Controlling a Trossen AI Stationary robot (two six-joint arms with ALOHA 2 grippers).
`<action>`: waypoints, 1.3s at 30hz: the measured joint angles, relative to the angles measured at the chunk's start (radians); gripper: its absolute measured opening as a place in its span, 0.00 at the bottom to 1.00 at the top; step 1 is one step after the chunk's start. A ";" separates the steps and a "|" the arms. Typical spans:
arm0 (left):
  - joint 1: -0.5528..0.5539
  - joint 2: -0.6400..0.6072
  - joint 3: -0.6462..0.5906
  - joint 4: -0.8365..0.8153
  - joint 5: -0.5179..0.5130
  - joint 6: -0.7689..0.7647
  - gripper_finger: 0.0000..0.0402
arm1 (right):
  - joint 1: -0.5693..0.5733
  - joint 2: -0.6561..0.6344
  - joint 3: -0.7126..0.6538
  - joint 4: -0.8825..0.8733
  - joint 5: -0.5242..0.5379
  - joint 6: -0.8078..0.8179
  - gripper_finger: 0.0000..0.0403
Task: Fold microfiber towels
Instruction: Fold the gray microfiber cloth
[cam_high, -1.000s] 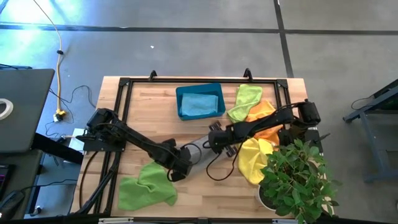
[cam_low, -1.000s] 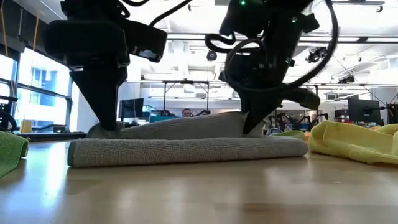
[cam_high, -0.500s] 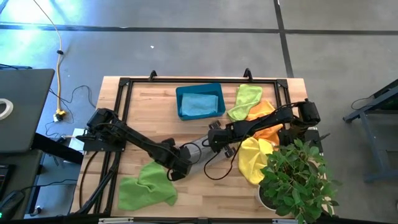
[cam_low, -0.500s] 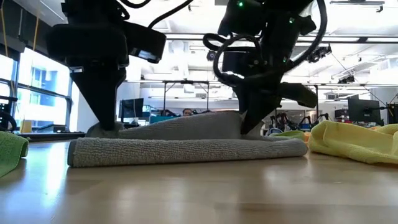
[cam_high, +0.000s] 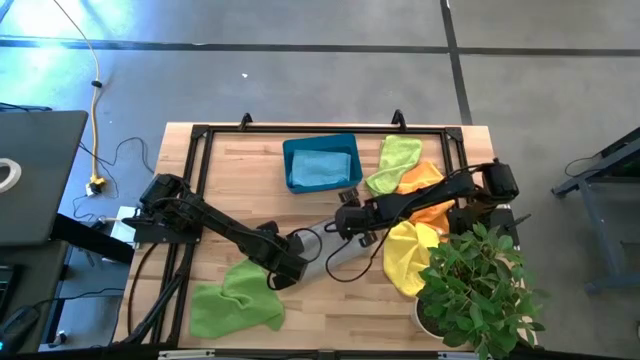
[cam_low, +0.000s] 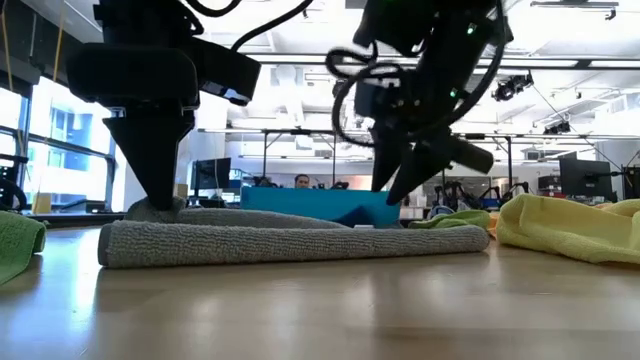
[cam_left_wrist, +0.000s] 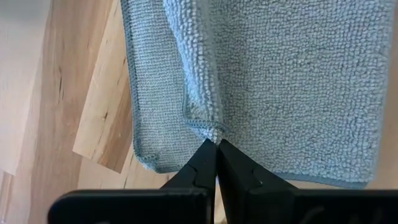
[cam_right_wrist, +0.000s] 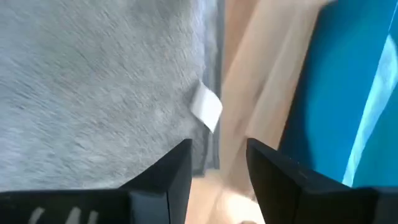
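Left wrist view shows my left end effector pinching the grey towel closed to anchor the fold, while my right end effector hangs parted, empty.

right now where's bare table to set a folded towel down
Bare wood lies left of the teal bin, behind the left arm, and along the near edge between the lime green towel and the plant. The right side is crowded with towels.

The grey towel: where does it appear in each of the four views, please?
High view: grey towel at table centre, between both grippers.
Low view: long flat roll across the foreground.
Left wrist view: fills the centre and right.
Right wrist view: beyond the fingers.
Shared landmark: teal bin, also in low and right wrist views.
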 joint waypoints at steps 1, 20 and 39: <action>0.000 0.000 0.000 -0.001 0.000 0.000 0.00 | 0.007 -0.005 0.000 0.001 -0.009 0.000 0.35; 0.000 0.000 0.000 -0.007 0.042 0.001 0.02 | 0.034 0.015 -0.140 0.138 -0.153 0.253 0.31; 0.011 0.000 0.093 -0.140 -0.045 0.228 0.31 | 0.033 0.013 -0.157 0.133 -0.153 0.428 0.31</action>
